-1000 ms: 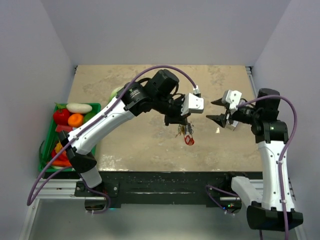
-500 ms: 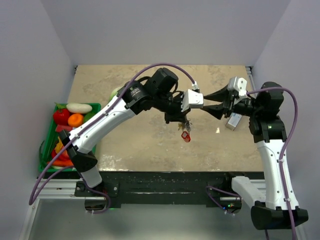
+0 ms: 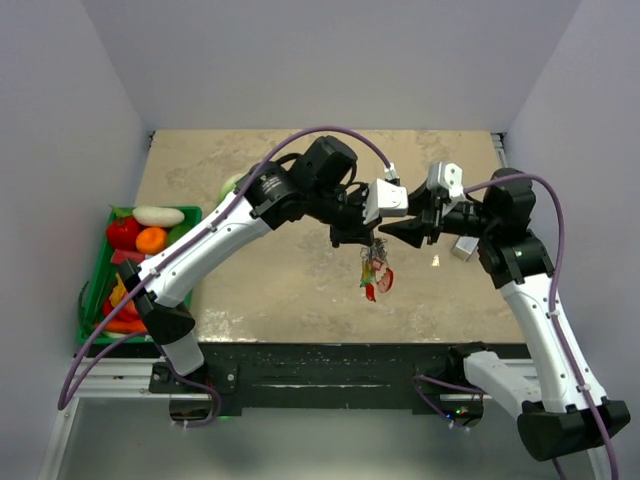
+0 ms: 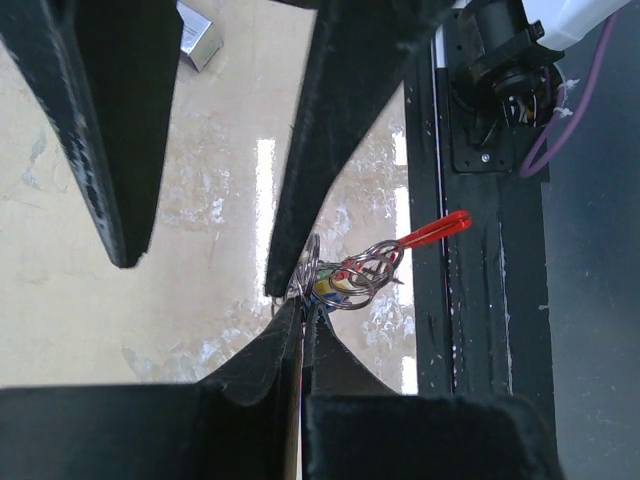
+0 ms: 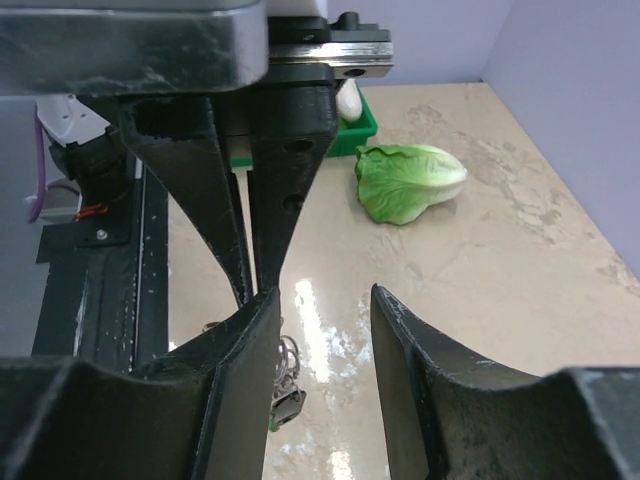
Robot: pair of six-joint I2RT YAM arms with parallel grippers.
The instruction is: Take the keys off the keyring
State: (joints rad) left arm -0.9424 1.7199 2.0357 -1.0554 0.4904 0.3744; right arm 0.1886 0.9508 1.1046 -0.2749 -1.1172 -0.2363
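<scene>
Right now the left gripper (image 4: 303,305) has its jaws pressed together, pinching the keyring (image 4: 312,262) at its top loop. On the right gripper (image 5: 323,292) the jaws are spread with nothing held, one fingertip just beside the ring. All the keys (image 4: 328,287) hang bunched under the left pinch, above the table (image 3: 250,290); none is off yet.

Step, as I read it: the right is set to grab one key. Next it needs to close on a single key head, then work it round the ring.

The bunch's long axis is roughly vertical, with the red fob (image 4: 435,229) pointing down, away from the jaws.
</scene>
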